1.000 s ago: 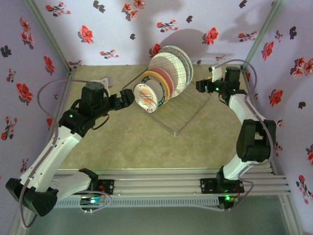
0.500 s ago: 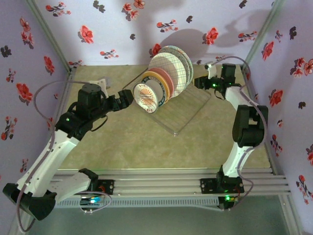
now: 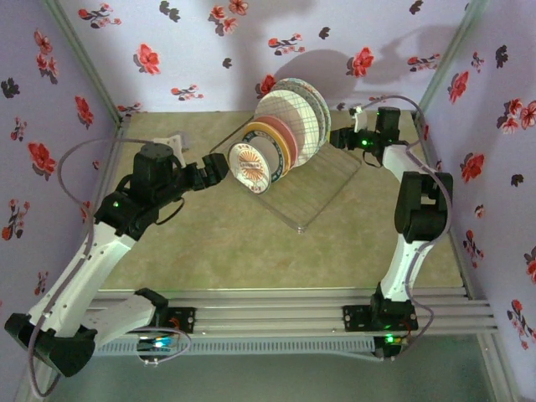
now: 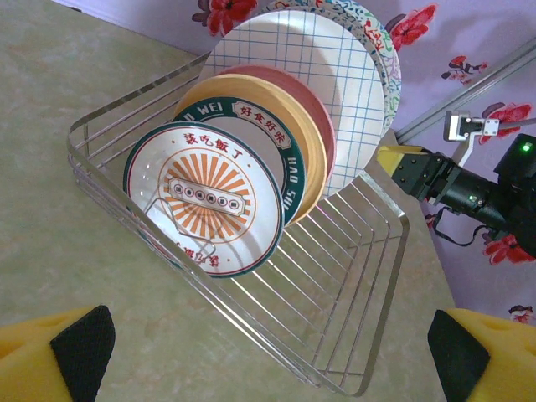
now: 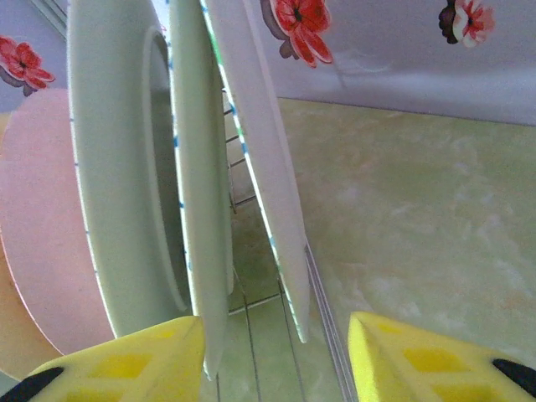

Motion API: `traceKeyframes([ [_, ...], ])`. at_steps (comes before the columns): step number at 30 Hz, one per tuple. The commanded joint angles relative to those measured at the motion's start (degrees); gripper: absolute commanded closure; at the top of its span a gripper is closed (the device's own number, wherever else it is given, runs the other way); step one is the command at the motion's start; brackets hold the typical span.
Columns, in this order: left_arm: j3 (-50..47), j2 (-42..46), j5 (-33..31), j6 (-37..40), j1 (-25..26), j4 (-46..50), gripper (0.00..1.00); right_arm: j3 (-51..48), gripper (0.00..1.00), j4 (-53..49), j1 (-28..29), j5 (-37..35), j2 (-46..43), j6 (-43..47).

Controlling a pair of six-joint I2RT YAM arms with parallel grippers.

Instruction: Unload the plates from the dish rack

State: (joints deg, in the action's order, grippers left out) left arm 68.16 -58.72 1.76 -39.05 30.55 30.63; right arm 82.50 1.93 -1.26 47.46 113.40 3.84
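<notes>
Yellow-padded and spread wide, the left gripper point(image 3: 218, 169) hangs by the rack's left corner. It has barely nudged from a second ago, and there is nothing between its fingers. Right beyond it stands the small sunburst plate point(image 4: 205, 197), first in the row and upright in the dish rack point(image 4: 368, 251). The larger plates point(image 4: 327, 75) lean in line behind it, every one slotted in the ribs.

Now the action is at the far end! The right gripper point(image 5: 272, 356) has swung in from the side to the back of the stack, and its jaws have narrowed on the way in. In the right wrist view the rearmost plate point(image 5: 268, 167) hangs its rim between the yellow fingers with a gap to each. Its neighbour's edge sits right beside one finger. So it is straddled, not yet pinched. My read is that unloading starts from the back and that rear plate goes first. Nothing has left the rack yet.
</notes>
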Motion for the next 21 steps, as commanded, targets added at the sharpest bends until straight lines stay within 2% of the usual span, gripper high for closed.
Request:
traceKeyframes([
  [1,-0.4,0.68,0.43,-0.5,0.48,-1.38,0.0,2.55,0.51,1.58,-0.33,1.23,1.24,-1.54],
  [16,-0.05,0.53,1.71,-0.66,0.48,-3.01,0.0,5.4,0.57,2.06,0.09,2.03,4.05,-2.49],
  [21,-0.87,1.62,5.19,-1.03,0.56,-10.25,0.0,6.26,0.58,2.2,0.38,1.93,4.92,-2.51],
])
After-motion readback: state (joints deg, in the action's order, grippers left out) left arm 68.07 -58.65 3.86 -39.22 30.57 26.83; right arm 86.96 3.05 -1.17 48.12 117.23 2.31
